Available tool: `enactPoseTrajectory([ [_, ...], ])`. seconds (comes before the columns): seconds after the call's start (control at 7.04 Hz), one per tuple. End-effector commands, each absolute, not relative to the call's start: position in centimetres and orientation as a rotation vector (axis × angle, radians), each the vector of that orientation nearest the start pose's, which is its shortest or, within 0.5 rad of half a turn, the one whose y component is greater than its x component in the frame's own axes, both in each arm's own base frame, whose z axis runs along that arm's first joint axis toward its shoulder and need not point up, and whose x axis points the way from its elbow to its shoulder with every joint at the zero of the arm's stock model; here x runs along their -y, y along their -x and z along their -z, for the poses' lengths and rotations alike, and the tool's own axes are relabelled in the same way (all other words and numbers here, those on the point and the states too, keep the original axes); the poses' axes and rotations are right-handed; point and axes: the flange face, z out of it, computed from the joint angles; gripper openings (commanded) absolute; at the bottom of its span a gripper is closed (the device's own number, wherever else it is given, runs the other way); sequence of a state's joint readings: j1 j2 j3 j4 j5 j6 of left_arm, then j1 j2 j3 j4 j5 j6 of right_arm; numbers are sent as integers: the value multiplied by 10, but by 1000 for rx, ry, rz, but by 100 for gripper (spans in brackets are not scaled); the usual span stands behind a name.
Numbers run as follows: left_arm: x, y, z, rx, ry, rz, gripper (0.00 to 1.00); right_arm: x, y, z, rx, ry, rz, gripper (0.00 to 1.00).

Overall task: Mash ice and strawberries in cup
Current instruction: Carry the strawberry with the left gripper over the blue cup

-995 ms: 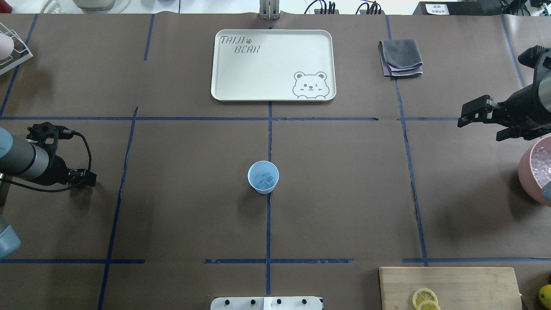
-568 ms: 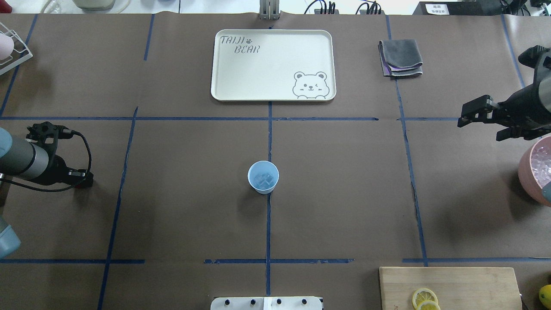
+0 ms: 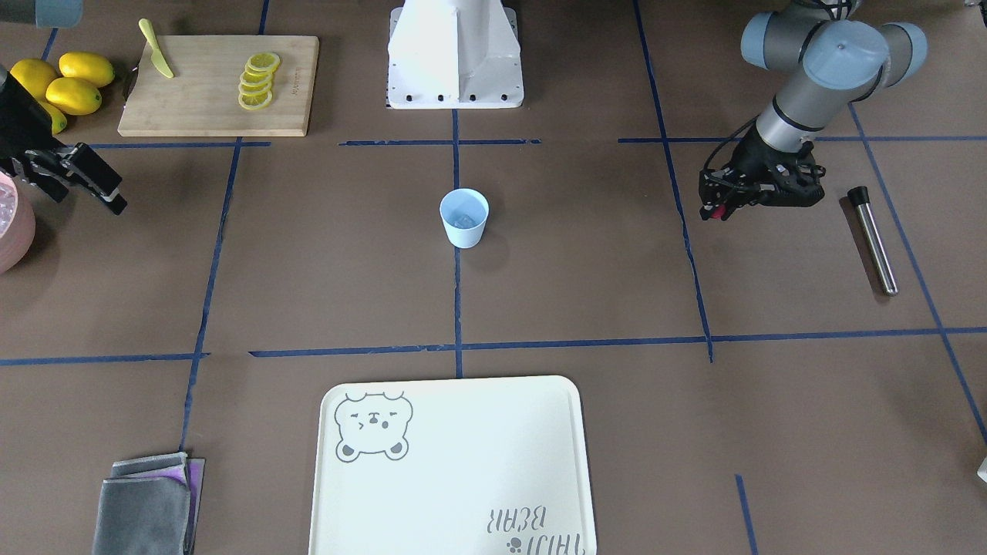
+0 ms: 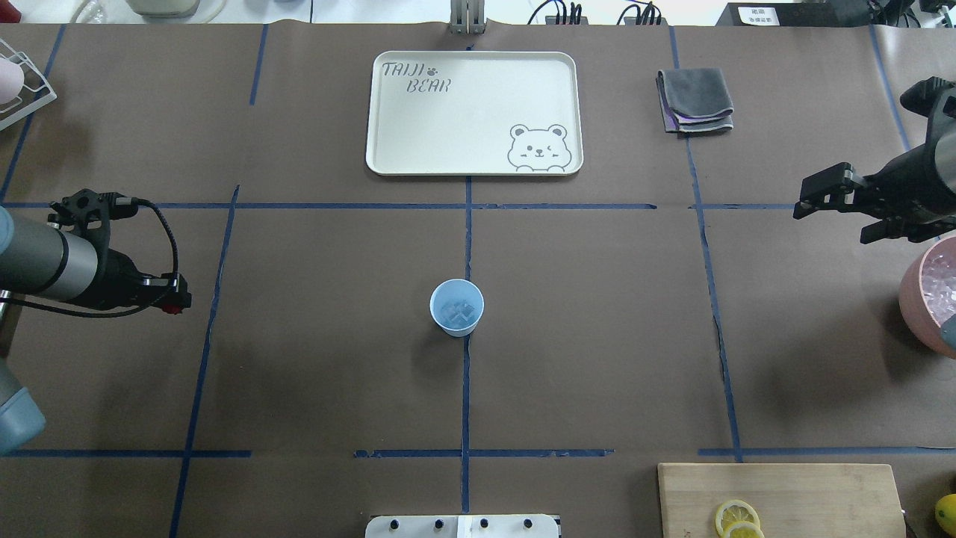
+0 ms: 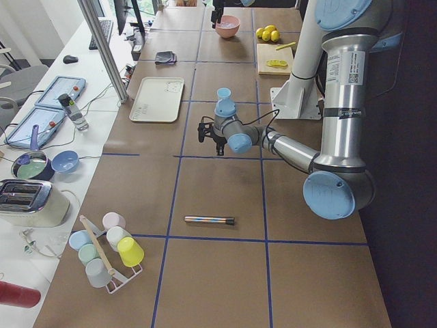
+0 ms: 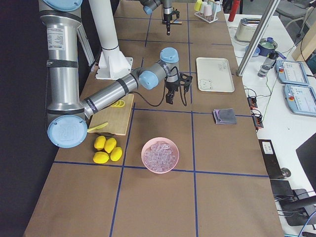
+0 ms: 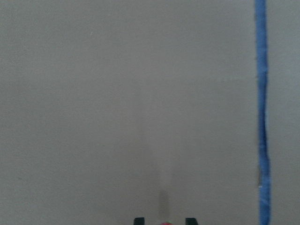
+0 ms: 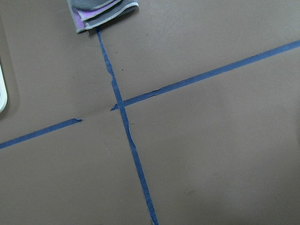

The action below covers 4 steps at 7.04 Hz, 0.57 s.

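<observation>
Here, the cup (image 3: 464, 233) stands upright at the middle of the table, on the blue tape line that runs away from the robot. The ice (image 4: 457, 310) lies in its bottom.

The left gripper (image 3: 713, 212) hangs low over bare table well to the left of the cup, fingers pointing down. It is clamped on the strawberry (image 4: 177, 306), which shows as a small red spot between the fingertips. The left wrist view catches the same red bit at its lower edge. The strawberry is thus off the table and well apart from the cup.

The right gripper (image 4: 830, 224) hovers at the table's right edge, a little farther from the robot than the cup. Its fingers are spread with nothing between them. Just nearer than it sits a pink bowl (image 4: 913, 302) filled with clear lumps.

A metal rod (image 3: 873, 239) with a black end lies flat farther left, beyond the left gripper. A cream tray (image 4: 418, 134) with a bear drawing rests at the far middle, and a folded grey cloth (image 4: 694, 101) lies to its right. At the near right a wooden cutting board (image 3: 200, 92) carries lemon slices (image 3: 258, 81), with whole lemons (image 3: 73, 89) beside it.
</observation>
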State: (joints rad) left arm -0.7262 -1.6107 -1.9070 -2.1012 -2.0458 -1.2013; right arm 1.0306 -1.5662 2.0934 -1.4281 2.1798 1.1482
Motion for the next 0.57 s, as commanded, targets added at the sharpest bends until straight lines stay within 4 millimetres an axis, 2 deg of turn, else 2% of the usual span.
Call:
enactPoseTrajectory([
  [0.0, 401, -383, -301, -1183, -33, 134, 0, 443, 175, -394, 876, 4, -363, 100],
  [0.14, 378, -436, -243, -1264, 27, 114, 0, 444, 174, -394, 875, 3, -360, 100],
  [0.28, 372, -473, -211, -1292, 68, 134, 0, 445, 174, -396, 869, 0, -364, 100],
  [0.43, 377, -505, -186, -1304, 18, 156, 0, 445, 175, -396, 864, -8, -366, 100],
])
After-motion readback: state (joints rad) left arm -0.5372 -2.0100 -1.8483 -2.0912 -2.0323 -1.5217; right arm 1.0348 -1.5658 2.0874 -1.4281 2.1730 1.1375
